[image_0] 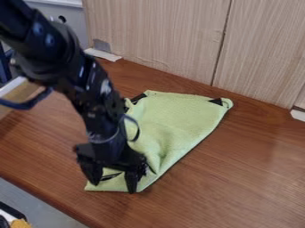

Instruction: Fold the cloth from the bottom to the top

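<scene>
The gripper [112,181] hangs at the lower left end of the green cloth [175,118], its two fingers spread apart with cloth showing below and between them. The cloth lies wrinkled on the wooden table, running from this narrow lower left end up to a wider edge near the wall. Black patches show at its upper left and at its upper right corner. The arm comes down from the upper left and covers the cloth's left side. Whether the fingertips touch the fabric, I cannot tell.
Behind the cloth stands a light wood-grain wall [173,40]. The brown table [238,178] ends in a slanting front edge at lower left, with a yellow and black object [18,222] beyond it. White tape [102,54] lies by the wall's left end.
</scene>
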Controlling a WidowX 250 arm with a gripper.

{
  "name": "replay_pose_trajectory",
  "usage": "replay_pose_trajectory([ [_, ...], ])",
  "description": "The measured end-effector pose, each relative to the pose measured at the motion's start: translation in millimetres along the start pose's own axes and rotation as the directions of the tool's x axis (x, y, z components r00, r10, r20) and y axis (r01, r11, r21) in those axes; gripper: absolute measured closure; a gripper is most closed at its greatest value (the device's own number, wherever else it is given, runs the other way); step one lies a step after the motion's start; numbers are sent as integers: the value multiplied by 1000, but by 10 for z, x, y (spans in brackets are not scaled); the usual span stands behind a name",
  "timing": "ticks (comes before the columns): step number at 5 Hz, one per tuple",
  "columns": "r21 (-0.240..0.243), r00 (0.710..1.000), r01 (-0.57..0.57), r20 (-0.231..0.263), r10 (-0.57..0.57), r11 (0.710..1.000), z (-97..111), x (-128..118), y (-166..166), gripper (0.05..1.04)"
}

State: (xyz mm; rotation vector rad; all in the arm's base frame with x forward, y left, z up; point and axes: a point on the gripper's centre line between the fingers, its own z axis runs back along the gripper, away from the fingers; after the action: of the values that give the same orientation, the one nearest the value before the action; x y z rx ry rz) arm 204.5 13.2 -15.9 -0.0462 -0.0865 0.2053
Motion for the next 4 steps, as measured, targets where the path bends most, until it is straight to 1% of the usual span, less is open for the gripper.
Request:
replay_pose_trajectory([
  [1,14,1000,-9,-28,10,1000,-77,-109,140,83],
  [2,-3,999,-28,-29,28,1000,-110,-126,217,136],
  [3,19,999,-24,-36,25,1000,-137,-116,228,403],
  [4,25,999,-13,-36,14,1000,-138,-108,214,636],
])
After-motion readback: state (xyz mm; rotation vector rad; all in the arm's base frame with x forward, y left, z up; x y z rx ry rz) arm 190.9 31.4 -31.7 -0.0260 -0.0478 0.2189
